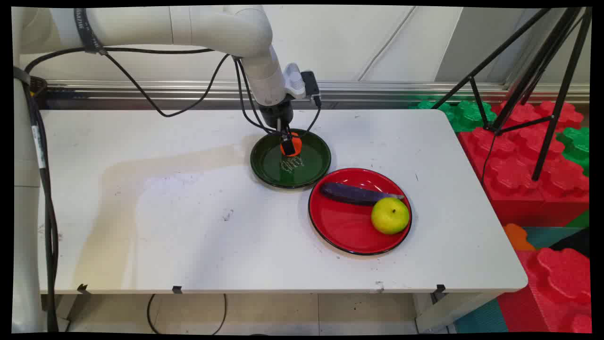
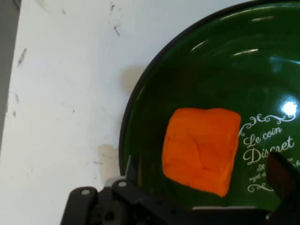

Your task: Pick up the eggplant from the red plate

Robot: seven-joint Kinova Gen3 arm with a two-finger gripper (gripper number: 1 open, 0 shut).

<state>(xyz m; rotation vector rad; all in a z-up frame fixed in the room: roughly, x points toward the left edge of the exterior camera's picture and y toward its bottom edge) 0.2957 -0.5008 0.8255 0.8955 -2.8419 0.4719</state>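
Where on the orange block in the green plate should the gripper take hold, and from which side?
Judging by its shape, across the two flat opposite sides of the orange block, coming straight down from above. It lies flat in the green plate, whose raised rim blocks a low sideways approach. The gripper is already over it.

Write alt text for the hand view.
An orange block lies in a dark green plate with white lettering, between the open gripper's fingers. White table shows to the left.

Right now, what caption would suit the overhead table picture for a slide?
The tool sits at an orange block on a green plate, beside a red plate holding an eggplant and yellow-green apple.
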